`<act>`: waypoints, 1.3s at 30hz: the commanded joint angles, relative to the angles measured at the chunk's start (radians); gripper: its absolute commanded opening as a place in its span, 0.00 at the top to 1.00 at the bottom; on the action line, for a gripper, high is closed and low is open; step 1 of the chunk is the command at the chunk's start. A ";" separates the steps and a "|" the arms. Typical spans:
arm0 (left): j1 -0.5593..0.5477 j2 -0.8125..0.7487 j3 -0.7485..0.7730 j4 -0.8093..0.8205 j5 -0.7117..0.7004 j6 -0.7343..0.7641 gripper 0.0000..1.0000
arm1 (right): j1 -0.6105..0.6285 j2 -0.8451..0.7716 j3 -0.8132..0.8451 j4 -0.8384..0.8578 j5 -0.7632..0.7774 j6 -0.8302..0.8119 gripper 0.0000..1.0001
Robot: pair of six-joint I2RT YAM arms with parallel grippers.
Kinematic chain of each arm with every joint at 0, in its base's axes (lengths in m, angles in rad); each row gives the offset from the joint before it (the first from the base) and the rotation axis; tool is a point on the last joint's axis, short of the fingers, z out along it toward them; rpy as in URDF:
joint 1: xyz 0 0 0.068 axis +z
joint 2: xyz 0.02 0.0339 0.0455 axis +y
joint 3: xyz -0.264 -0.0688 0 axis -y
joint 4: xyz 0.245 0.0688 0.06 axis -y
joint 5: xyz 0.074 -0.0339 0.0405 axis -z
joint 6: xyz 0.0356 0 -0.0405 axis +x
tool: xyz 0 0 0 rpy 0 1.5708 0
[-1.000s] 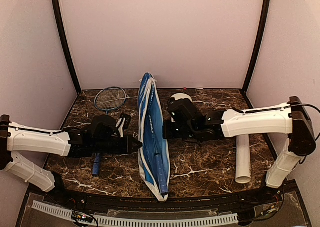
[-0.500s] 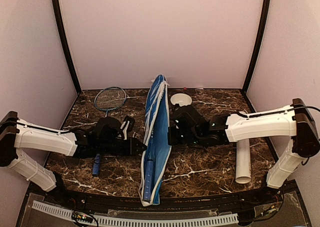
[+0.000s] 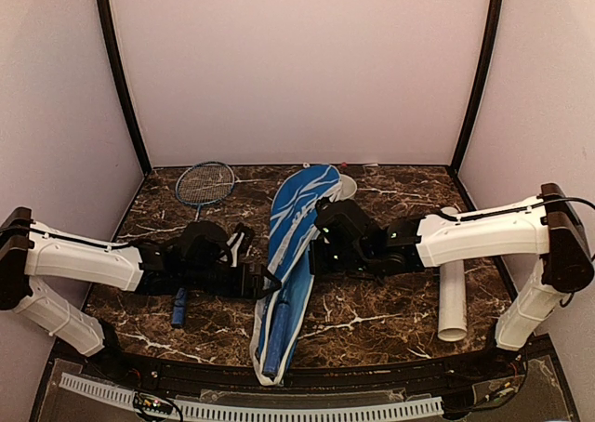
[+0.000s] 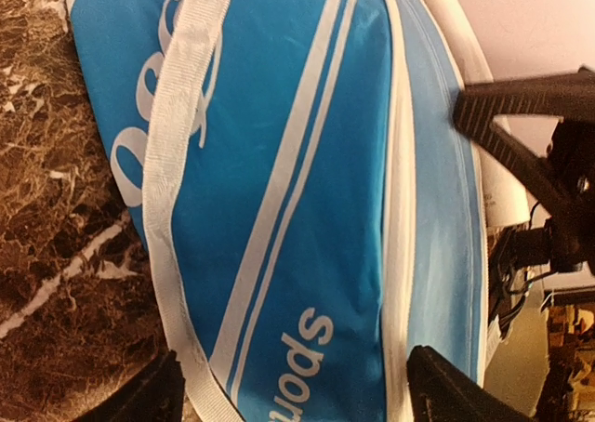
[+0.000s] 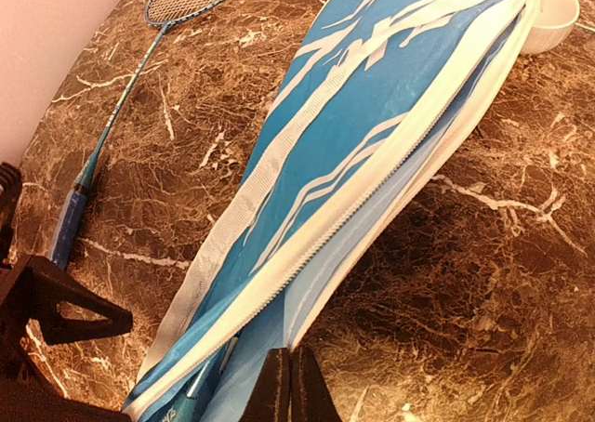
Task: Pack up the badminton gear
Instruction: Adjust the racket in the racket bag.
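The blue white-trimmed racket cover (image 3: 293,245) lies slanted across the table's middle, its zip side gaping. A blue racket handle (image 3: 272,338) shows inside its near end. My left gripper (image 3: 268,283) is open, with the printed side of the cover (image 4: 279,162) between its fingers (image 4: 446,394). My right gripper (image 5: 290,380) is shut on the cover's lower white-trimmed edge (image 5: 372,245). A second blue racket (image 3: 191,227) lies at the left, also seen as the racket (image 5: 112,115) in the right wrist view. The white tube (image 3: 452,296) lies at the right.
A small white bowl (image 3: 348,186) sits just beyond the cover's far tip, touching it in the right wrist view (image 5: 558,8). Dark posts and pale walls close in the marble table (image 3: 390,310). The left arm (image 5: 46,310) shows beside the cover.
The cover has tipped from standing on edge to lying flatter, its far end swinging right toward the bowl. My left gripper has opened and let go of it; the right stays shut.
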 commanded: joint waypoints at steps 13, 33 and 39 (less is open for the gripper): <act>-0.126 -0.093 0.043 -0.249 0.055 -0.021 0.01 | 0.007 0.022 0.026 0.051 0.012 0.008 1.00; -0.192 -0.033 -0.031 -0.196 0.137 -0.106 0.07 | 0.007 0.024 0.022 0.069 -0.013 0.009 1.00; -0.194 0.015 -0.027 -0.203 0.128 -0.099 0.16 | 0.008 0.020 0.010 0.082 -0.035 0.015 1.00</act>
